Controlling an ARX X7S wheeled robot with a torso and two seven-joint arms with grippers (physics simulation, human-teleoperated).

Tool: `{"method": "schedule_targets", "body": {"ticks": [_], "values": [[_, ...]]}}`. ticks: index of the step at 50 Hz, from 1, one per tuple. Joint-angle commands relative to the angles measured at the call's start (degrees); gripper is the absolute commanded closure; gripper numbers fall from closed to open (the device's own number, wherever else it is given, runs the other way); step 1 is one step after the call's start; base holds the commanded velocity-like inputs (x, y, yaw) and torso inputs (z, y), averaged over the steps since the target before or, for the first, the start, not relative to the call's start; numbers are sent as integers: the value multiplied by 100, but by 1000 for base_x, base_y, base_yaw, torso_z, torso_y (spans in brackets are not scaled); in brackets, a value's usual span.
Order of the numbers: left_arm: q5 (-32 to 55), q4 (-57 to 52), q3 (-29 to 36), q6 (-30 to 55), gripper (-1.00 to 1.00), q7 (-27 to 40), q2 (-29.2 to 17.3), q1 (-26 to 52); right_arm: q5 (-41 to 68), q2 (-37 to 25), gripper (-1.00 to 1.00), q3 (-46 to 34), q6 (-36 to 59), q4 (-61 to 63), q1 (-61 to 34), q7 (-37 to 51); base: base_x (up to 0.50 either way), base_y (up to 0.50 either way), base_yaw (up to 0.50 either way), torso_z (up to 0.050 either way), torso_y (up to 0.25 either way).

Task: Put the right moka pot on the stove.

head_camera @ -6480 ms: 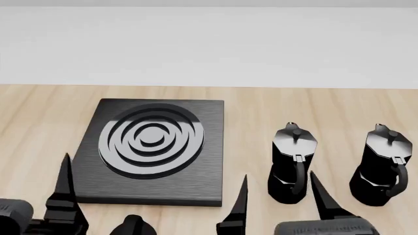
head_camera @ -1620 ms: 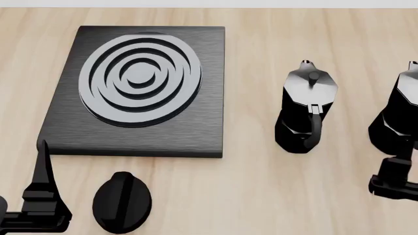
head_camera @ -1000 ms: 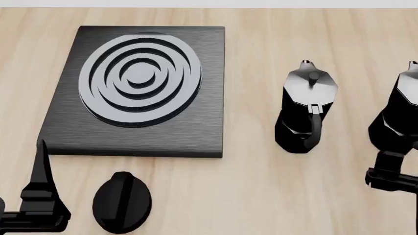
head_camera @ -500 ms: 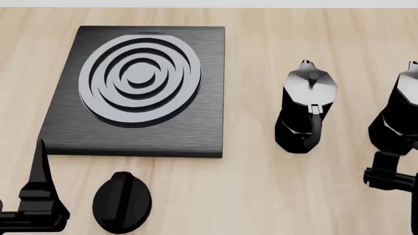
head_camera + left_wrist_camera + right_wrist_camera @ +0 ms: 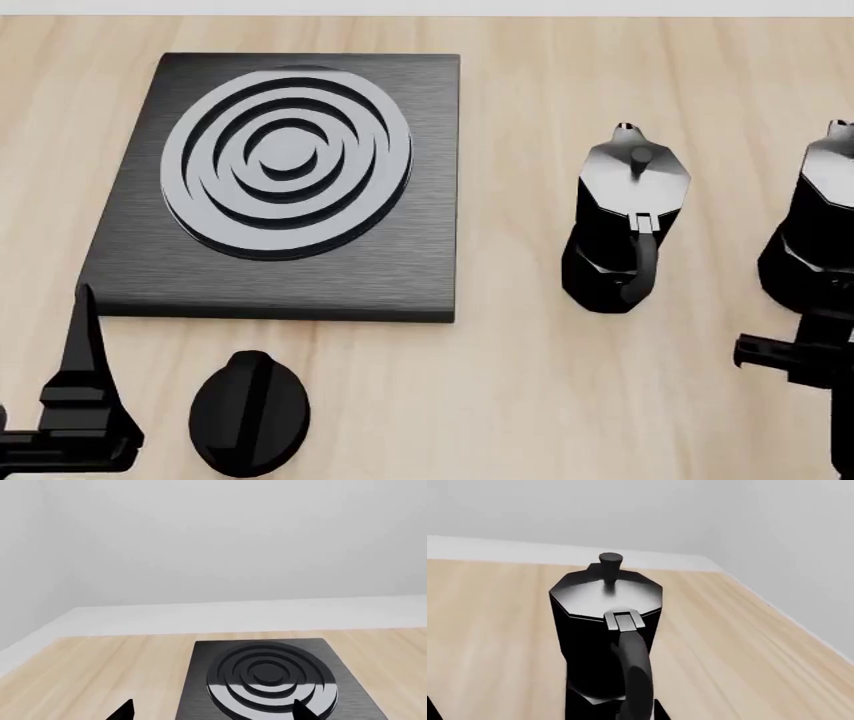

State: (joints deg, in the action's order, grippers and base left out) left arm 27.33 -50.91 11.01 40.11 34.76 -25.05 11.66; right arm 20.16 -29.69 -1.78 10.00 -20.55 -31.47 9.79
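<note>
Wooden table (image 5: 534, 380) carries everything. Largest on it is the stove (image 5: 287, 185), at the left. Right of it stands one moka pot (image 5: 625, 225), and the right moka pot (image 5: 814, 230) stands upright at the edge. The right gripper (image 5: 787, 360) sits just before that pot's handle; its spread cannot be told. The left gripper (image 5: 210, 711) is spread wide.

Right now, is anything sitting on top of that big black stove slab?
No. The stove carries only its own raised grey ring burner; nothing rests on it. Both pots stand on the wooden table beside it: the right moka pot and the other pot.
</note>
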Motion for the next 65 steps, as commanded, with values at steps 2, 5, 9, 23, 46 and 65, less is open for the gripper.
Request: {"method": "schedule_targets", "body": {"ticks": [2,5,9,23,46,65], "values": [[8,33,35,-12,-100,21,-19,11,-55,-165,100,88,338,521,77,112,0,0,-1,0,0],[-1,52,50,-27,-100,19,-25,10,-45,-153,100,136,163,658,289,118,0,0,-1,0,0],[14,48,51,-6,-100,31,-33,32,100,-284,100,243,437,1246,438,205,0,0,-1,0,0],[40,49,61,-1,-100,64,-55,46,493,-659,100,702,1026,2981,1117,573,0,0,0,0,0],[44,47,117,-13,-100,109,-97,50,751,-774,100,1613,716,5013,2981,851,0,0,0,0,1],[70,45,137,-56,-100,123,-132,42,729,-616,100,2048,377,6040,4131,861,0,0,0,0,1]]}}
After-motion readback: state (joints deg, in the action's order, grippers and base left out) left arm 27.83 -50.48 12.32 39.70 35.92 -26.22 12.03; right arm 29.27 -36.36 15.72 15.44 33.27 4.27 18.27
